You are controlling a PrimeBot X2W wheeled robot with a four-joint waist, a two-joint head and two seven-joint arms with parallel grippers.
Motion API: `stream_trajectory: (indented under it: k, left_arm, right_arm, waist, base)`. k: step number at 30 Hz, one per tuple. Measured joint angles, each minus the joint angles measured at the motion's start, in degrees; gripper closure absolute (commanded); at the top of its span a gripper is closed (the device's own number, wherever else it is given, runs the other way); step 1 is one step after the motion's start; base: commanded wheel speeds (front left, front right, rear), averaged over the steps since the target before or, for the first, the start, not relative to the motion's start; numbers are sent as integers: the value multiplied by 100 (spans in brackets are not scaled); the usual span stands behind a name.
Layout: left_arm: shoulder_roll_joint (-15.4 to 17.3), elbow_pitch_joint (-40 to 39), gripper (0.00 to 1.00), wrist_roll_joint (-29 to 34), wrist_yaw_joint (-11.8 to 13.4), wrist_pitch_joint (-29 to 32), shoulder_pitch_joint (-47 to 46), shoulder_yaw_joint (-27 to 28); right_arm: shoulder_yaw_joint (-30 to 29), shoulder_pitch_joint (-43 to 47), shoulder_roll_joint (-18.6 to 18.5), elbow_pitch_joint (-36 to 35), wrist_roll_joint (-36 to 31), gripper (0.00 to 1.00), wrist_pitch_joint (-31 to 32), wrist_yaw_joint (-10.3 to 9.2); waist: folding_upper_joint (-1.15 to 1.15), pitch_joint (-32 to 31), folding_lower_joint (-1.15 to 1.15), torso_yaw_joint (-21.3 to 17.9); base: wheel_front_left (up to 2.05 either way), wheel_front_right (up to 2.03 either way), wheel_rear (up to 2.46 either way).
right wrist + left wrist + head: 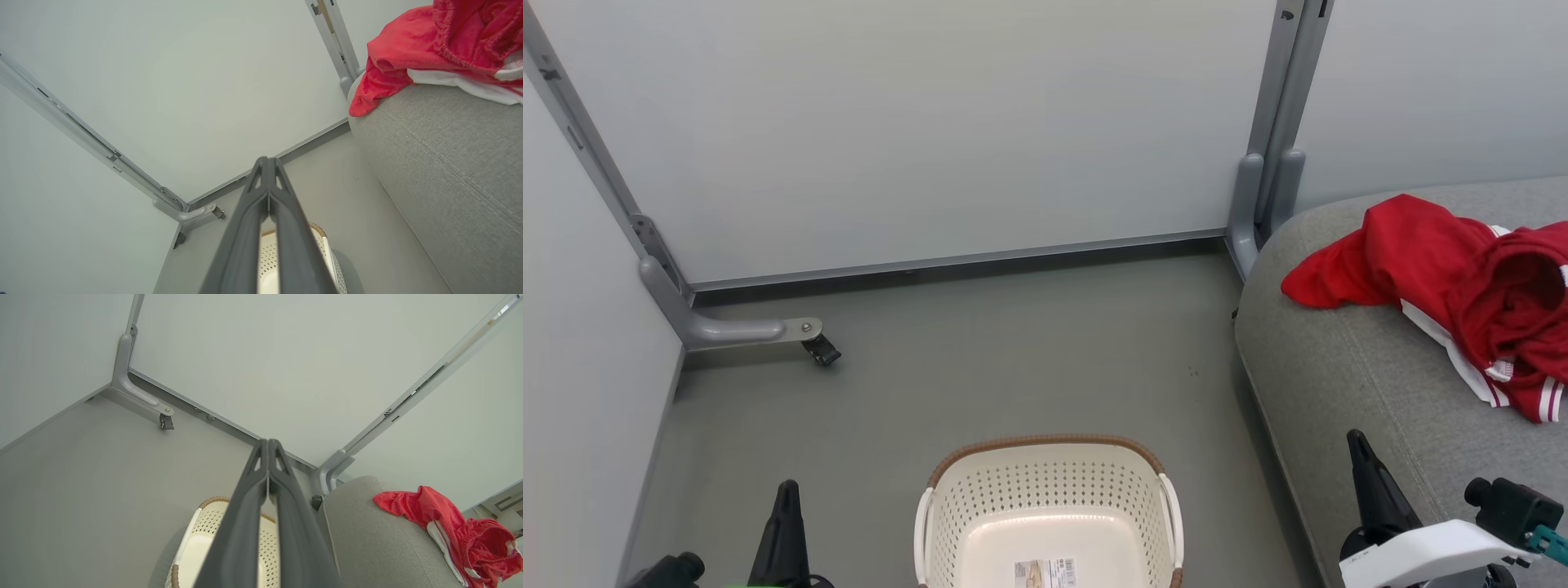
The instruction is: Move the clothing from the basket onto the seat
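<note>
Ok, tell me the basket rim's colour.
The basket's rim is brown; head view shows it best.

Red clothing point(1445, 261) on seat point(1339, 384); white basket point(1045, 490) nearby

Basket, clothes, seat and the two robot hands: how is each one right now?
basket: upright on the floor, nothing in the part that shows.
clothing: crumpled heap lying on the seat.
seat: carries the clothing.
left hand: shut, holding nothing.
right hand: shut, holding nothing.
</note>
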Motion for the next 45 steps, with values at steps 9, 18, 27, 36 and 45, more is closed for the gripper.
stream_trajectory:
  k: [9,18,27,36,45]
  left_arm:
    - [19,114,100,-749,-56,164,-203,90]
    - [31,193,100,-1406,-110,327,-380,176]
    - [36,277,100,-2019,-179,467,-556,261]
    - [42,345,100,-2580,-227,606,-703,346]
    - [44,426,100,-3069,-264,732,-847,417]
  right_arm:
    - [-60,-151,-22,76,771,100,172,-1]
    - [-120,-280,-35,141,1454,100,333,-1]
    - [-180,-397,-52,201,2091,100,471,-1]
    - [-237,-503,-59,263,2657,100,614,-1]
    - [-292,-599,-63,311,3181,100,747,-1]
  waist:
    - [0,59,0,-14]
    - [0,118,0,-28]
    - [0,177,0,-43]
    - [0,235,0,-57]
    - [0,294,0,-71]
  base:
    - [0,0,0]
    - [0,0,0]
    - [0,0,0]
    - [0,0,0]
    - [0,0,0]
